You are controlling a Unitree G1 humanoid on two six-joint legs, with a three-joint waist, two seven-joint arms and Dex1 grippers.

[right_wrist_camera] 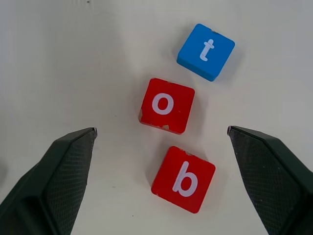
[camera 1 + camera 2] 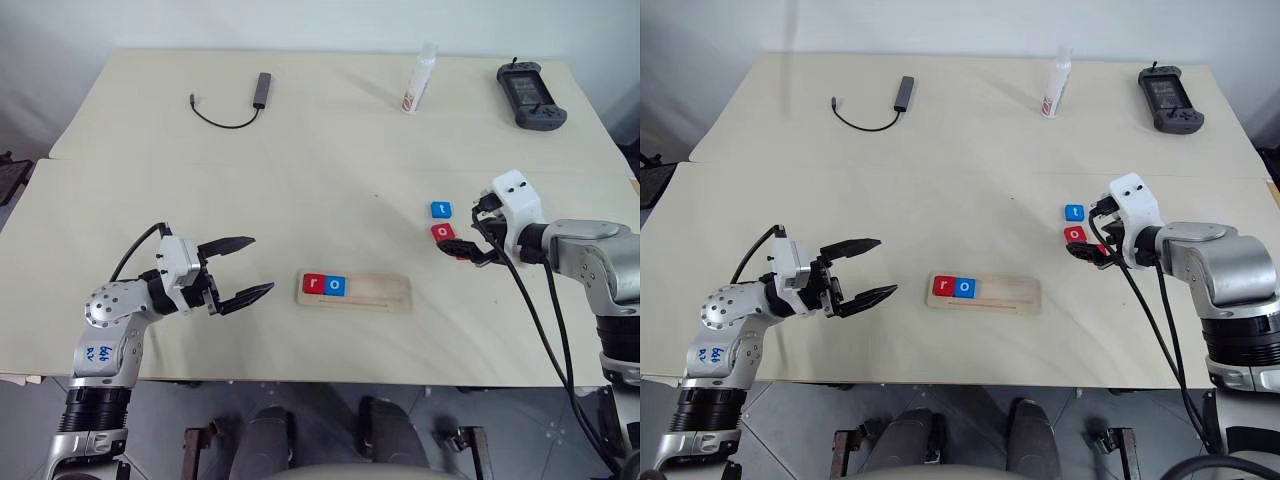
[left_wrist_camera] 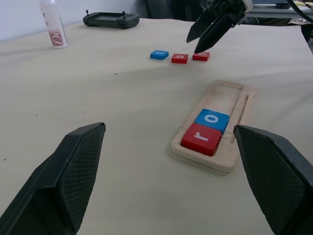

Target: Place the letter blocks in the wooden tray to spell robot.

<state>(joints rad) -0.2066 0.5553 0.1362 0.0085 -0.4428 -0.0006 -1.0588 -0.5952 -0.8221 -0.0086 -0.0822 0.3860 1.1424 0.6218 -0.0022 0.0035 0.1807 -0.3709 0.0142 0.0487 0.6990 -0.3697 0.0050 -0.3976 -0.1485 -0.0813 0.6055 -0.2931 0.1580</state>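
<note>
A: Red is the colour to go for: the small red square tile with a white b (image 1: 183, 179) lies on the table between the spread black fingers of the right gripper (image 1: 159, 183), closest to it of the three loose tiles. The jaws stand wide apart and hold nothing.

B: So b is the third letter. How should it be taken?

A: I would lower straight over it, keep the tile centred between the fingers, and close on two opposite edges. It sits a little askew to the fingers, so a slight wrist roll first would square the grip.

B: What crowds it?

A: The red square tile with a white o (image 1: 167, 105) lies just beyond it, apart but near, and the blue square tile with a white t (image 1: 205, 51) beyond that. A fingertip set too far forward could nudge the o.

B: And the destination?

A: The long pale-wood tray with a lengthwise groove (image 2: 385, 293) lies well away toward the left gripper (image 2: 248, 267). A red r tile (image 2: 313, 284) and a blue o tile (image 2: 335, 285) already sit side by side at its end; the slot next to the blue o is free.

B: The left gripper?

A: Open and empty, hovering near the tray's filled end. Far across the table lie a dark adapter with a black cable (image 2: 262, 88), a white bottle (image 2: 420, 80) and a dark handheld controller (image 2: 531, 95), none in the path.
</note>
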